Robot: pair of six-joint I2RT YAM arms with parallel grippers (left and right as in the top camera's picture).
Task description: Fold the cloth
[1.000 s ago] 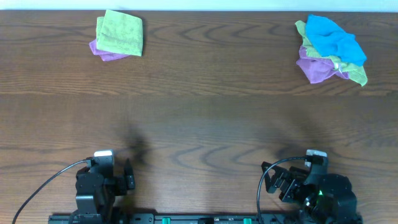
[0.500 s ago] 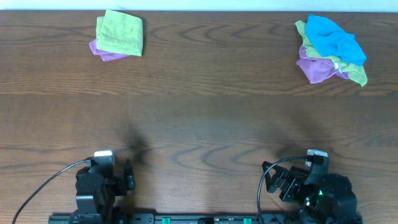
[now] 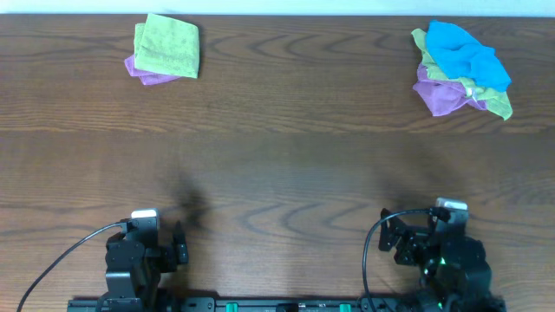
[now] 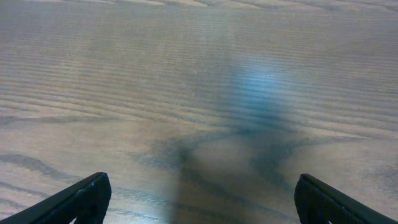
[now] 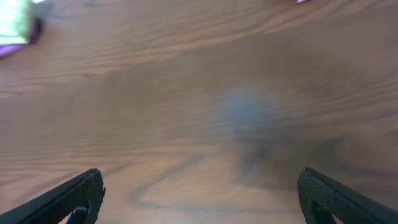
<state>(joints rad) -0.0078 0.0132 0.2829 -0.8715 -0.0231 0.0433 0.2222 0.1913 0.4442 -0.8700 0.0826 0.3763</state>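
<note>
While the left pincer sits parked and the right one moves, both with fingers apart and empty at the dark wooden desk's (image 3: 277, 165) near edge, the crumpled blue, green and purple cloth heap (image 3: 461, 69) waits far right, likely unfolded stock; the folded green cloth (image 3: 166, 45) lies far left.

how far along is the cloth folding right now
Done: two folded cloths stacked far left. In hand: nothing; the left end effector and right end effector are open over bare table. Left: the crumpled pile far right, with blue, green and purple cloths.
</note>
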